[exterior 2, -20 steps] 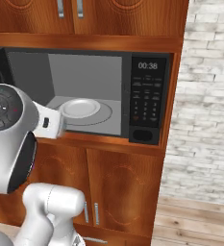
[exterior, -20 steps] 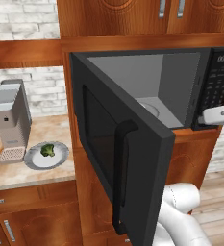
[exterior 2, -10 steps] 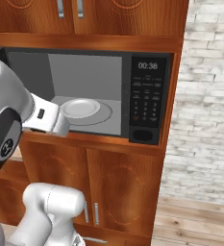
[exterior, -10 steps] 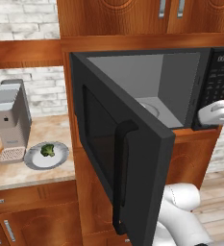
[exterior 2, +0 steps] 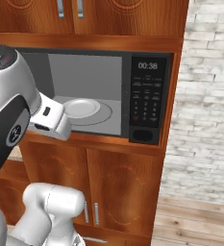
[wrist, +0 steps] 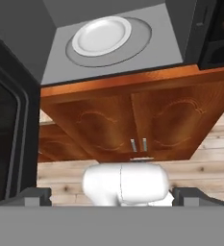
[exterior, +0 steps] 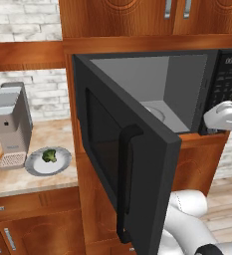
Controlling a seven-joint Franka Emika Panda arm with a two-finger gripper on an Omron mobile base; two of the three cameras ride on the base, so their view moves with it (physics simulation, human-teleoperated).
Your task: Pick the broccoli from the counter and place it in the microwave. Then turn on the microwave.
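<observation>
The broccoli [exterior: 49,155] lies on a round grey plate [exterior: 38,167] on the counter [exterior: 23,182], far left of the arm. The microwave [exterior: 182,94] stands open, its door [exterior: 132,164] swung wide toward the base. Inside it, a white plate [wrist: 101,36] rests on the glass turntable [exterior 2: 104,117]. My white hand [exterior: 226,116] hovers in front of the microwave's opening. In the hand view my gripper [wrist: 112,194] is open, its fingertips [wrist: 34,194] far apart with nothing between them.
A grey coffee machine [exterior: 10,124] stands on the counter just left of the grey plate. Reddish wooden cabinets [exterior 2: 118,187] sit under the microwave, above a wood floor [exterior 2: 195,226]. The open door juts out between the arm and the counter.
The arm's big upper links have swung in the right base view, while the hand stays almost in place before the microwave. The broccoli has not moved.
</observation>
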